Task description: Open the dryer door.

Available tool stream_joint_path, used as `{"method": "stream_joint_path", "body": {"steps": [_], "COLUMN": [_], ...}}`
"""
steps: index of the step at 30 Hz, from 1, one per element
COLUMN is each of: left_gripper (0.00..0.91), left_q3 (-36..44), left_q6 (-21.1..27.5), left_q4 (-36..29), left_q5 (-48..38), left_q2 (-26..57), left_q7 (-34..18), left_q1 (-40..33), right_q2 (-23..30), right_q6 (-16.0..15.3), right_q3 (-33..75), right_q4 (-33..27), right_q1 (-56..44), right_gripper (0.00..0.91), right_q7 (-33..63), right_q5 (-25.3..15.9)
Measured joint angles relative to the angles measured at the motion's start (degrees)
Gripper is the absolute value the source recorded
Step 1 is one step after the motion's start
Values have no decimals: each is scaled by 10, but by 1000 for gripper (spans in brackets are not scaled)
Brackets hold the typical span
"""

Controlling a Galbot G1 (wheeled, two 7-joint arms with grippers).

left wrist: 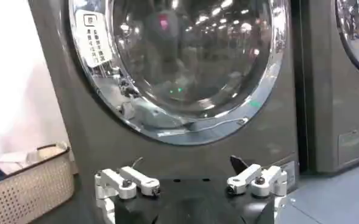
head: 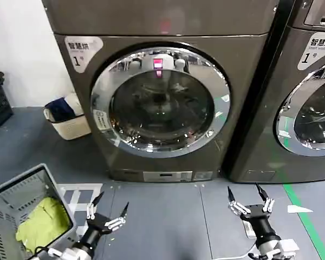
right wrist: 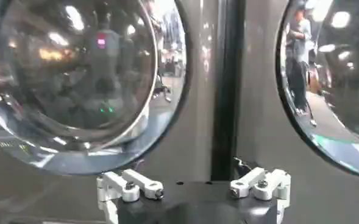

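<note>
The dryer point(head: 86, 135) is a dark grey front-loader marked "1". Its round glass door point(head: 160, 103) has a chrome rim and sits closed flush against the front. My left gripper point(head: 114, 200) hangs low over the floor in front of the dryer's lower left, open and empty. My right gripper point(head: 242, 188) is low at the dryer's lower right corner, also open and empty. Neither touches the machine. In the left wrist view the door point(left wrist: 179, 61) rises beyond the open left gripper point(left wrist: 188, 163). In the right wrist view the door point(right wrist: 75, 79) lies beyond and to one side of the open right gripper point(right wrist: 188, 164).
A second, similar machine point(head: 314, 97) stands right beside the dryer. A grey laundry basket point(head: 21, 187) holding a yellow-green cloth point(head: 40, 222) sits at my lower left. A white basket point(head: 70, 127) rests by the wall. Green tape point(head: 303, 216) crosses the floor at right.
</note>
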Motion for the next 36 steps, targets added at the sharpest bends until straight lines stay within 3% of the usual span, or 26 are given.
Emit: {"method": "stream_joint_path", "body": {"steps": [20,36], "left_gripper": [907,907], "left_q3": [-1,-11], "left_q6": [0,-1], "left_q4": [-10,-21], "left_q5": [-4,-6], "left_q2": [-2,-12], "left_q7": [3,10], "left_q1": [6,13], "right_q2": [-163,-191], "right_q6": [-5,-18], "right_q3": [-157,-291], "right_q4": [-61,-125], "right_q1": [202,391], "right_gripper": [907,907], "right_q7": [-17,-15], "right_q5": [137,201]}}
